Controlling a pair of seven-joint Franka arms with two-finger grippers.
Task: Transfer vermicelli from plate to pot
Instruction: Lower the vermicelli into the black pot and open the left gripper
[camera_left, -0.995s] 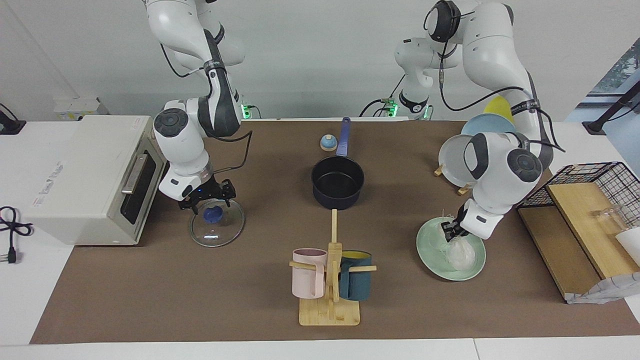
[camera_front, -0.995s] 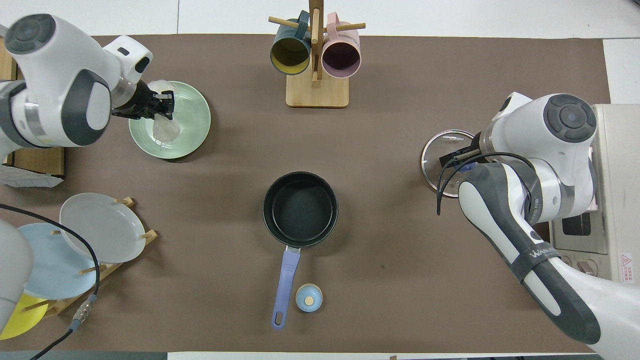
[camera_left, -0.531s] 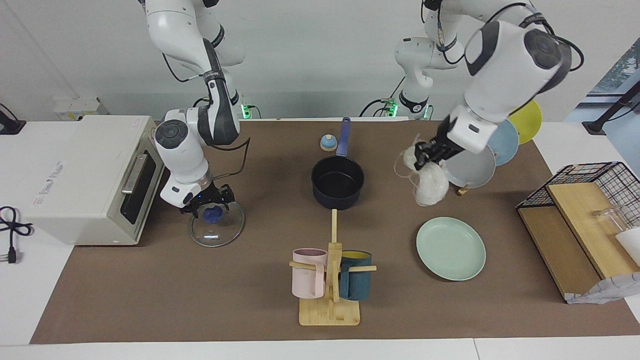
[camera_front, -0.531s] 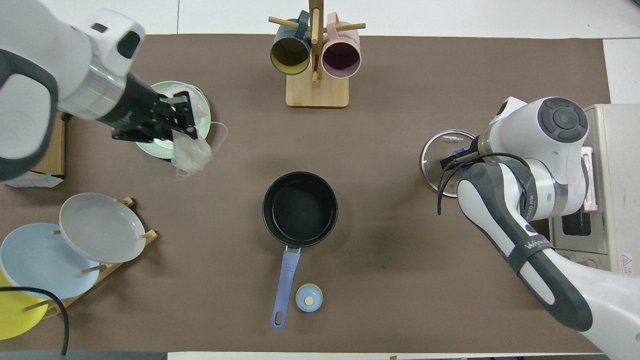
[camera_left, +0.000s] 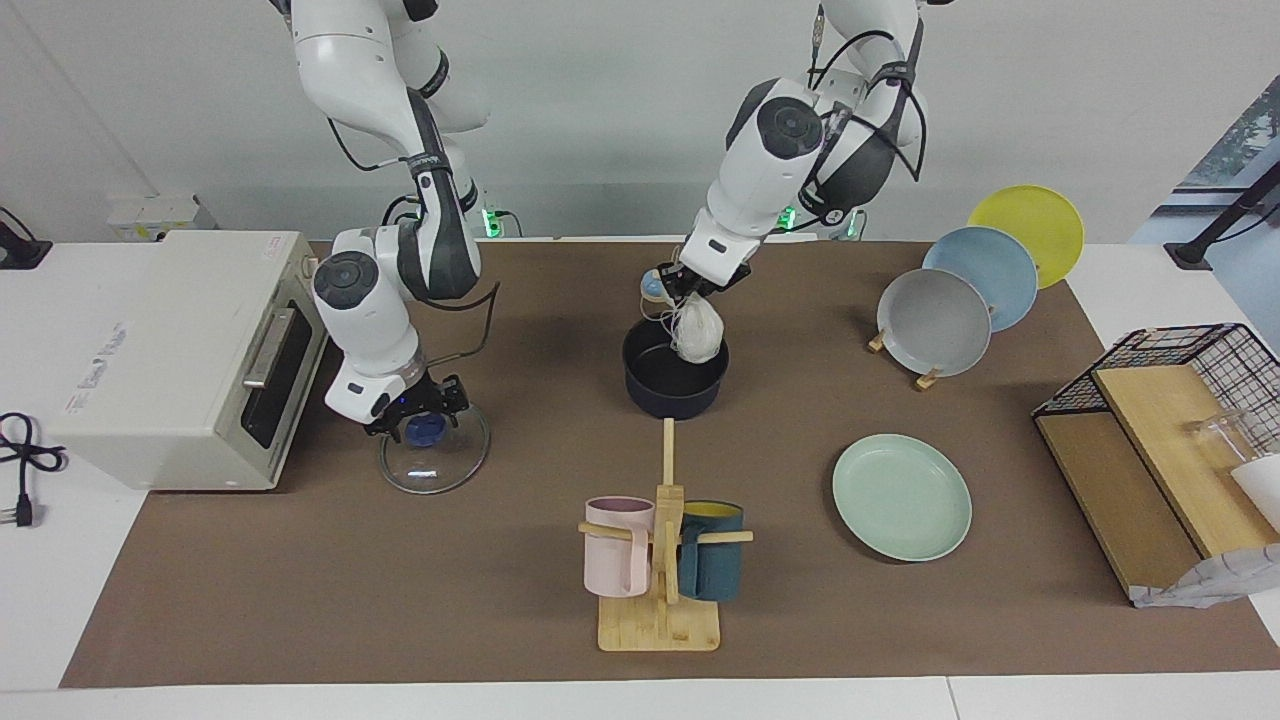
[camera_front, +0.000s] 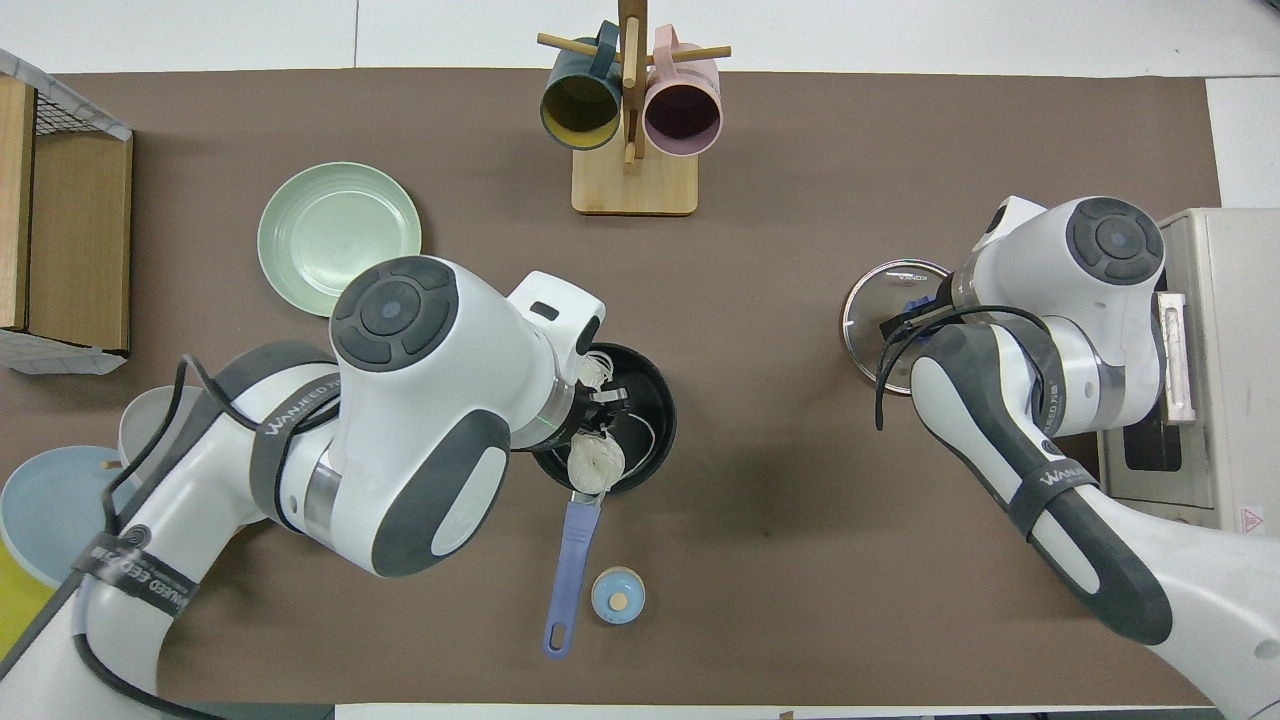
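The left gripper (camera_left: 680, 290) is pinched shut on the vermicelli (camera_left: 697, 330), a whitish, glassy tangle of thin strands. It hangs as a soft lump over the mouth of the pot (camera_left: 675, 392), at the edge nearer the robots. Loose threads trail beside it. The lump hangs clear of the pot's floor.

The pot is a small, round, dark navy saucepan with a matte black inside and a long straight blue handle pointing toward the robots. The plate (camera_left: 900, 495) is pale mint, smooth and shallow with a low rim. It lies bare, farther from the robots than the pot, toward the left arm's end of the table.

The right gripper (camera_left: 415, 407) sits low over the blue knob (camera_left: 427, 430) of a clear glass lid (camera_left: 435, 462) lying flat in front of a cream toaster oven (camera_left: 170, 350). It stands wide open.

Far from the robots, a pale wooden rack (camera_left: 660, 610) holds a pink mug (camera_left: 618, 548) and a dark teal mug (camera_left: 712, 568), both hung from pegs. Grey (camera_left: 932, 320), light blue (camera_left: 985, 275) and yellow (camera_left: 1028, 220) plates lean in a wooden stand. Grey bands on the arms carry white lettering too small to read surely.
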